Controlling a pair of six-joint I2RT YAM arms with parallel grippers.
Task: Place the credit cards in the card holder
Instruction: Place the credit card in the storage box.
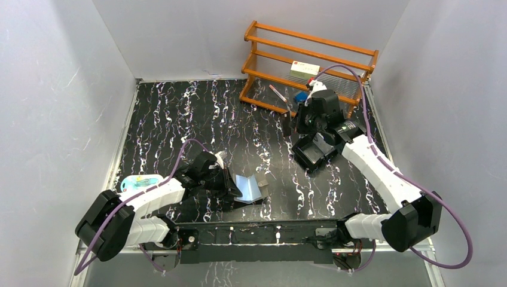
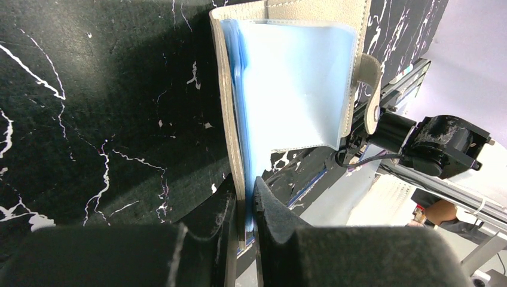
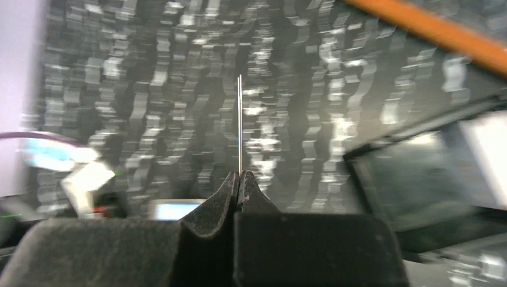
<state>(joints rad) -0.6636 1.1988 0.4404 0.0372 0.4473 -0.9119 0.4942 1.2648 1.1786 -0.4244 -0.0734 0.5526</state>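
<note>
Left arm: the left gripper [image 2: 244, 200] is closed narrow on the bottom edge of the card holder [image 2: 299, 84], with the grey cover and the stack of bluish clear sleeves pinched between its two fingers. The holder stands open on the bench [image 1: 179, 113], near the front edge and a little left of centre. One clear sleeve is fanned out to the side and the snap tab hangs off the cover's far edge.

Right arm: it reaches to the back right of the bench. The right gripper [image 3: 239, 182] is pressed shut on a single credit card [image 3: 240, 119], which the wrist camera sees edge-on as a thin bright line rising straight out from between the fingertips. That view is heavily blurred, so the card's face and print cannot be read. The card is well apart from the holder, on the other side of the bench.

Surroundings: a black tray [image 1: 314, 152] sits on the bench just beside the right arm's forearm. Behind it, a wooden rack [image 1: 308, 66] stands against the back wall and carries a white box [image 1: 305, 69] on an upper rail. Smaller items lower on the rack are too small to identify. A pale blue packet [image 1: 140, 181] lies at the left, touching or just beside the left arm.
</note>
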